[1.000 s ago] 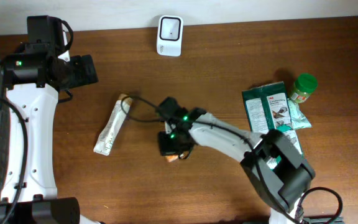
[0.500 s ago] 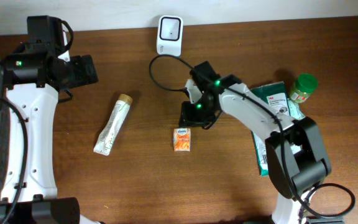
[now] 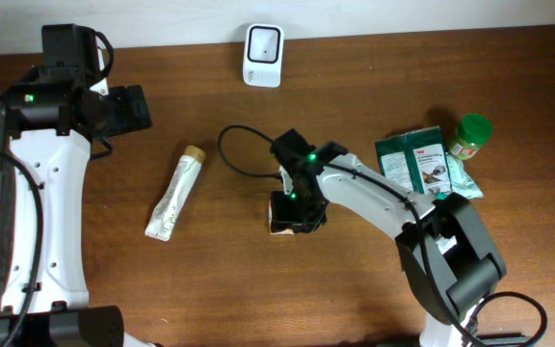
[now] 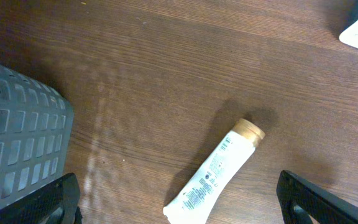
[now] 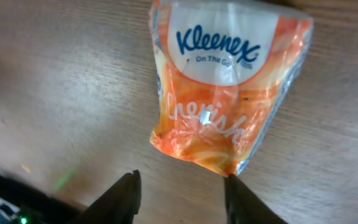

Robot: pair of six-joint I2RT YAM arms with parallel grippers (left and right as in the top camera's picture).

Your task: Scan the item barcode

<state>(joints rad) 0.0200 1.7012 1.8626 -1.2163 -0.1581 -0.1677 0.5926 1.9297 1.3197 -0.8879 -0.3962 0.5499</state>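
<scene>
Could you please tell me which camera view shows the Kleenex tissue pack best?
Right wrist: the Kleenex pack fills the frame, logo readable. Overhead, the right end effector hides most of it; left wrist misses it.

Orange tissue pack (image 5: pixel 229 87) showing "Kleenex" in big blue letters, "On The Go" sitting just under it.

Right pincer (image 3: pixel 293 210) right of white tube (image 3: pixel 175 196)
</scene>
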